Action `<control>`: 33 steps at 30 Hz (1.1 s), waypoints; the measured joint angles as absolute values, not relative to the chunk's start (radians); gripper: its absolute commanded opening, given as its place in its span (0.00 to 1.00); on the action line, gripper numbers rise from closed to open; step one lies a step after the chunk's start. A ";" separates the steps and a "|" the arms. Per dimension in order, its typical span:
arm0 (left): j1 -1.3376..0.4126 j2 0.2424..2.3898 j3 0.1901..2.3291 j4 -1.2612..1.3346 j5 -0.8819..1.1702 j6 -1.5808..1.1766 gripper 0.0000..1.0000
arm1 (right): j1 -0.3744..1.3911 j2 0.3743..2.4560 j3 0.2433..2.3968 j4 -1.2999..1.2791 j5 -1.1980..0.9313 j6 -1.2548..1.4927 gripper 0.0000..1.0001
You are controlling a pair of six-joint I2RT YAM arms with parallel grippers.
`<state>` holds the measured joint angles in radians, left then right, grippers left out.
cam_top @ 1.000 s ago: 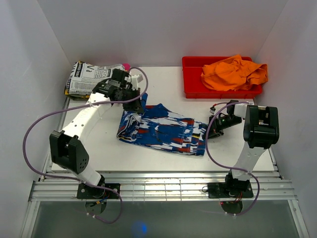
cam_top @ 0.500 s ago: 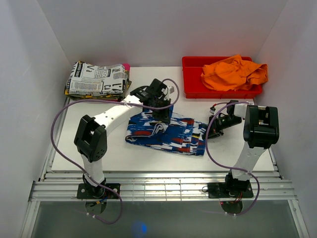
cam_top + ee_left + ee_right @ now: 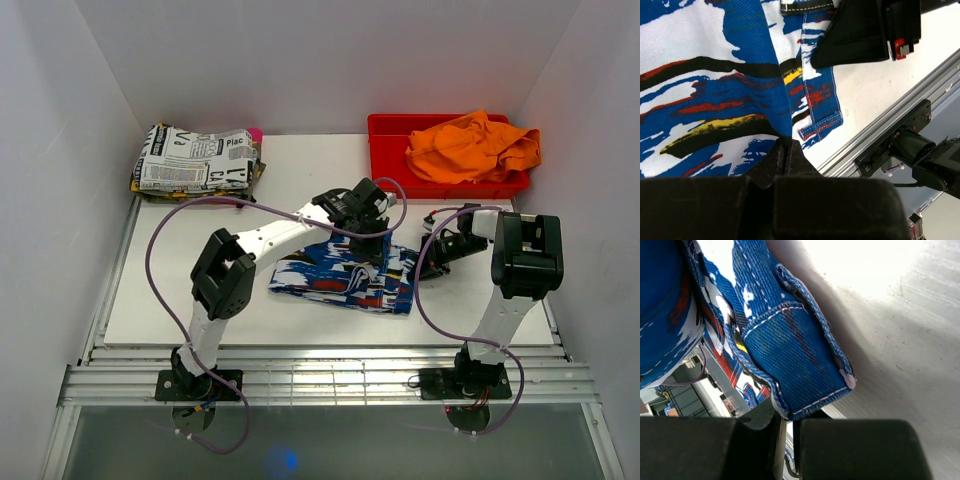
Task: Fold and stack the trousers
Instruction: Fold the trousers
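Right of the middle of the table, the trousers lie partly doubled over, their right end short of the right edge. The left gripper, jaws pressed together on a fold of the blue cloth, holds it raised over the trousers' far side, apparently to lay one half across the other. The right gripper, low at the right end, pinches a stitched edge, likely anchoring it so the fold lands square. The newspaper-print folded cloth in the far left corner looks like the stack's base.
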<state>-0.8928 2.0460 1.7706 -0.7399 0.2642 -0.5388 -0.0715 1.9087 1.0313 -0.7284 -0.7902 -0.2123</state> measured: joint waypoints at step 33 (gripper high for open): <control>-0.986 2.178 1.914 -0.748 0.271 -0.600 0.00 | -0.072 1.918 1.030 -0.723 -0.796 -0.189 0.08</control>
